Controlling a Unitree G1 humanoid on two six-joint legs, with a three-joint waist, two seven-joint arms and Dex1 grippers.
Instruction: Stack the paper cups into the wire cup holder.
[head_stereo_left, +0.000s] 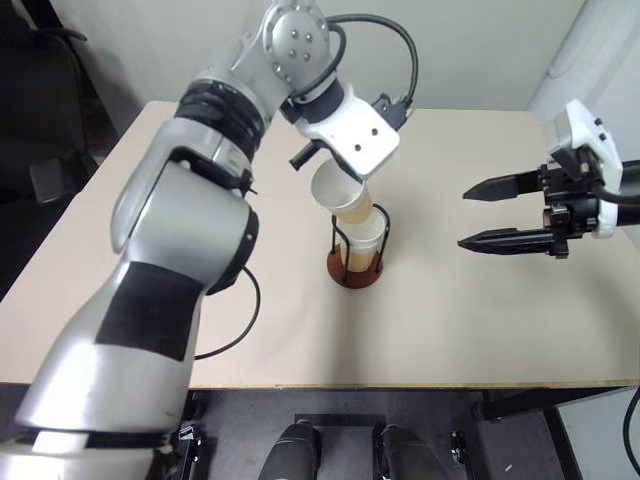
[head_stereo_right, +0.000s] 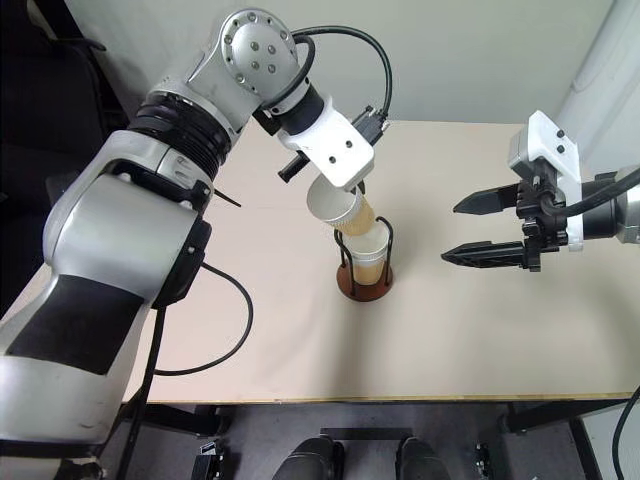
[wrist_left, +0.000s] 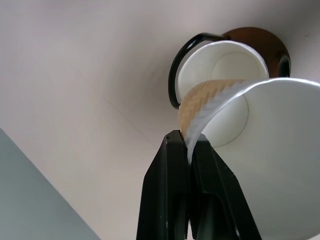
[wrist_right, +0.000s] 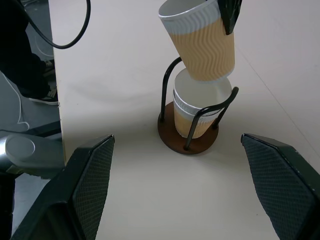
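Left wrist view: the left claw (wrist_left: 190, 150) is clenched on the rim of a tilted paper cup (wrist_right: 200, 42), held just above another cup (wrist_right: 197, 107) seated in the wire cup holder (wrist_right: 187, 142) on the surface (head_stereo_left: 480, 330). The cup is judged light, thin-walled and easily crushed, so the rim pinch looks best kept gentle. The right claw (head_stereo_left: 490, 215) is spread wide and empty, well apart.
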